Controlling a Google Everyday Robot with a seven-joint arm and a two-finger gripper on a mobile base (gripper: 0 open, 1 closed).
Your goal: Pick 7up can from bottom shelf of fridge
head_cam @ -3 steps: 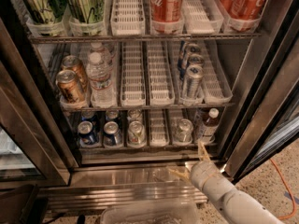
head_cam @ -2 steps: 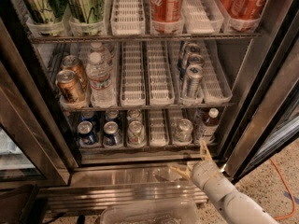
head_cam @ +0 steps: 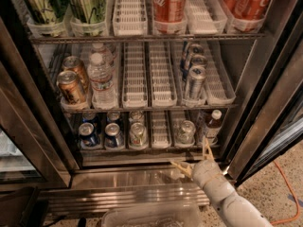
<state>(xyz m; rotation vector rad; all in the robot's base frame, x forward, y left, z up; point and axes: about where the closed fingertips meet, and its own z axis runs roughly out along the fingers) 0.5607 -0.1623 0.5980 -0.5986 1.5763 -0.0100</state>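
On the bottom shelf [head_cam: 156, 151], upright 7up can [head_cam: 186, 132]; spread pincer [head_cam: 194, 156] below.

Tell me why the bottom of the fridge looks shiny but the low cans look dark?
Camera view: the steel base panel mirrors light and glares; the bottom shelf sits dim, shaded by the racks above; the gripper, open, shows pale and well lit in front of that shelf's right end.

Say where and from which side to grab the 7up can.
Probably its round side wall, just under the lid, coming straight in from the open front. The 7up can stands upright at the front of its lane on the bottom shelf, a bottle close on its right. The gripper hovers open at the shelf's lip.
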